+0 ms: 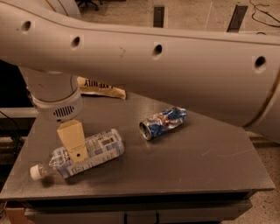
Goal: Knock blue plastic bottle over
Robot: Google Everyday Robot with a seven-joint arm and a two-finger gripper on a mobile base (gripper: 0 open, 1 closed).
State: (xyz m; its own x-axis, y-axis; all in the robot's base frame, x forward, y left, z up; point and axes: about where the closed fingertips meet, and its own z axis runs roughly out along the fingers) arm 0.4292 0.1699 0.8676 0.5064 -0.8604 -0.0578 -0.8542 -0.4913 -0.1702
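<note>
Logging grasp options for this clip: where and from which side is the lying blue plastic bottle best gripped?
Probably across the label-wrapped middle, coming from above: the blue plastic bottle lies on its side on the table, cap toward the picture's lower left, so its round flanks are exposed. The end effector hangs over that middle.

Dark grey flat-topped table in a dim, warmly lit room.
The matte top fills the near and middle ground, with a darker shelf or drawer front under its near edge. Far behind lies a pale tan hard floor, where two dark upright furniture legs stand apart and thin black cables trail at the far right. At the near right the floor looks speckled. The space left of the table is in deep shadow. The gripper hangs over the table's near left part.
</note>
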